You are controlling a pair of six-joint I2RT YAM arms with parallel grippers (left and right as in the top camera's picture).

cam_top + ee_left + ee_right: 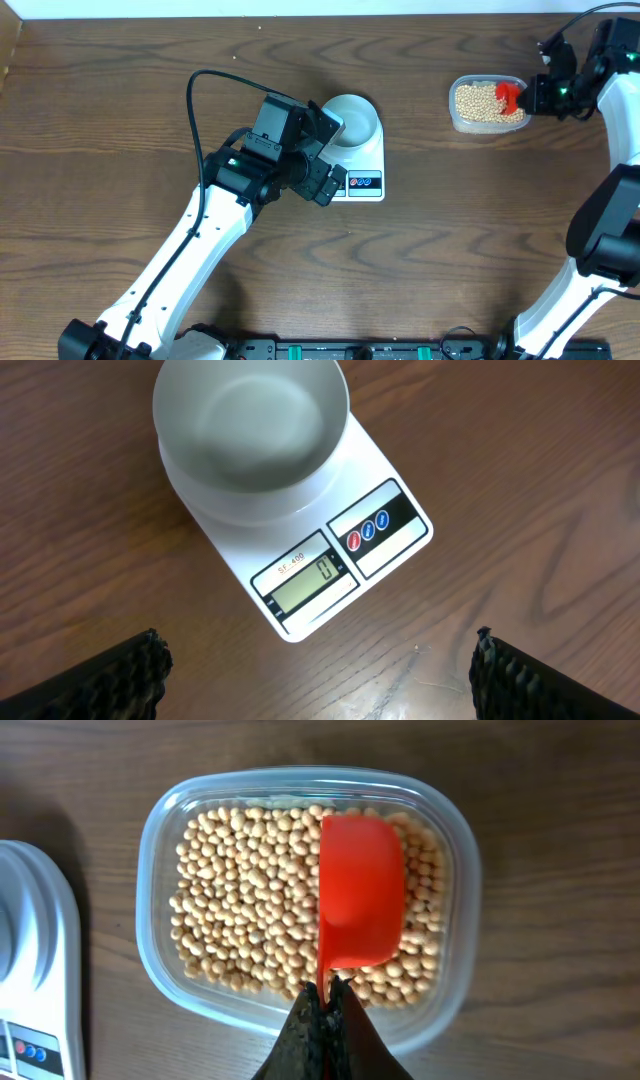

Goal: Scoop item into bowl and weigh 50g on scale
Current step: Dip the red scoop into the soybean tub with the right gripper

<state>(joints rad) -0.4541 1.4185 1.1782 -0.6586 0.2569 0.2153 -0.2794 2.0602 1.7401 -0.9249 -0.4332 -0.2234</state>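
The pale bowl stands empty on the white scale; in the left wrist view the bowl sits on the scale, whose display reads 0. My left gripper is open and empty over the left edge of the scale, also seen overhead. My right gripper is shut on the handle of a red scoop, held over the tan beans in a clear tub. Overhead, scoop and beans are at the far right.
The clear tub stands on the wooden table to the right of the scale, near the back edge. A black cable loops from the left arm. A dark rail runs along the table's front edge.
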